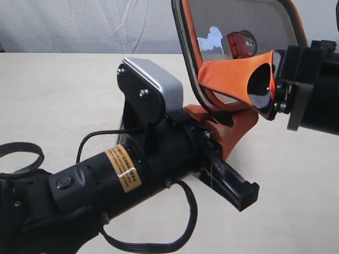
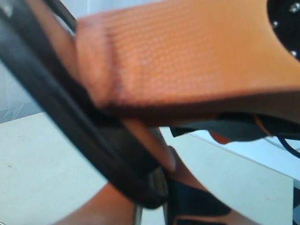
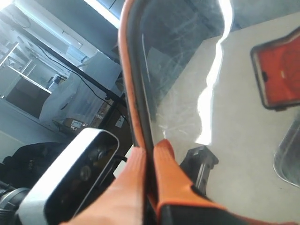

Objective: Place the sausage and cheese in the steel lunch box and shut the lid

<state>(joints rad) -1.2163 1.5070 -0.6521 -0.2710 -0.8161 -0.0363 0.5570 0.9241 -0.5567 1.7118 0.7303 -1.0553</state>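
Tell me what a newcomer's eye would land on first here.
The dark translucent lid stands out first, held on edge in the air above the table, its orange rim showing. The right gripper pinches its rim from the right of the exterior view, and the left gripper clamps its lower edge. The black left arm with its silver wrist camera fills the foreground.

This looks like a robotics lab or test room. In the exterior view, a bare pale tabletop (image 1: 47, 95) lies below a creased white cloth backdrop (image 1: 79, 24) hung across the top. The upper left of the right wrist view shows a ceiling light strip (image 3: 105, 11), a slanting black frame bar (image 3: 70, 63) and cloth-draped equipment (image 3: 61, 105).
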